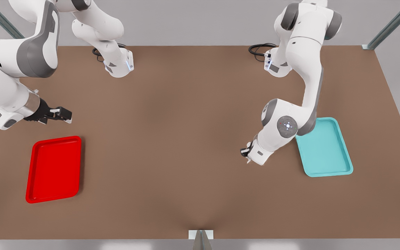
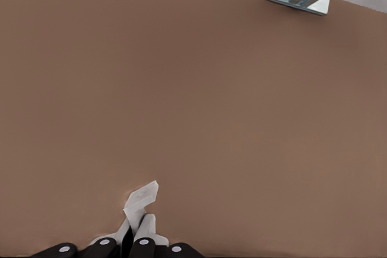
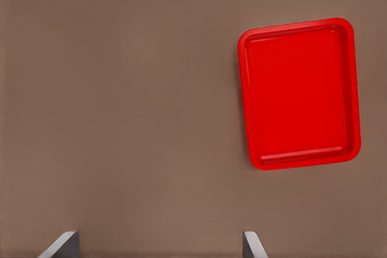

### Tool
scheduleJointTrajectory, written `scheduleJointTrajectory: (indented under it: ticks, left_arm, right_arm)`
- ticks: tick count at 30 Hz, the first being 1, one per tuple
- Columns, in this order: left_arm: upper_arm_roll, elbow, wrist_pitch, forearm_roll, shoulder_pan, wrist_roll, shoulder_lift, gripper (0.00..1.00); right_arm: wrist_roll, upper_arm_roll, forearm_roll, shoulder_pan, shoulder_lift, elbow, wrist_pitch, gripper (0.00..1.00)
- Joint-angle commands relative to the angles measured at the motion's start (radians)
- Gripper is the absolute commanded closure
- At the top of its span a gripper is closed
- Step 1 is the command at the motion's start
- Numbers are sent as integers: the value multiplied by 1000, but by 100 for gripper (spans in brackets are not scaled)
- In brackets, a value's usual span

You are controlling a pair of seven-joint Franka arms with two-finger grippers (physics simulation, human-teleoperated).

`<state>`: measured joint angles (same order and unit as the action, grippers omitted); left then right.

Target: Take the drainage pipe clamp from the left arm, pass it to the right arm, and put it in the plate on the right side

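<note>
While the black two-finger left gripper [image 2: 130,243] pinches the thin white C-shaped pipe clamp [image 2: 142,200] low over the brown table [image 1: 186,139] by the teal tray [image 1: 325,147], the spread-fingered right gripper [image 1: 59,114] waits well apart, above the flat red plate [image 1: 54,168].

The drainage pipe clamp [image 2: 140,200], a thin white curved strip with a flat tab end, sits pinched between the left gripper's [image 2: 134,243] fingertips, low over bare brown tabletop. The red plate [image 1: 54,169] lies flat and empty, well apart
</note>
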<state>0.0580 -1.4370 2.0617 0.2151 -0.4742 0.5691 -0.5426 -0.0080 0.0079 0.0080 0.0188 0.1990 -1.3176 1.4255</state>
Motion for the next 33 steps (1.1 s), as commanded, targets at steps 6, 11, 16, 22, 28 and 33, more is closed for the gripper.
scheduleJointTrajectory:
  ticks: [6,11,16,22,28,33]
  left_arm:
    - [-3,73,281,21,-132,2351,-37,79]
    - [-3,141,353,23,-216,2675,-106,79]
    - [-4,141,402,66,-239,2747,-126,79]
    - [-6,179,446,64,-284,2795,-152,79]
    - [-18,198,454,79,-288,2815,-154,79]
    - [-30,198,457,79,-287,2816,-161,79]
  right_arm:
    - [-20,69,43,18,2,4,21,0]
    - [180,73,40,170,68,4,127,0]
    - [304,76,43,254,105,1,202,0]
    - [451,152,130,256,112,-37,288,0]
    - [566,162,118,343,188,-58,447,0]
    - [565,164,83,346,195,-121,529,0]
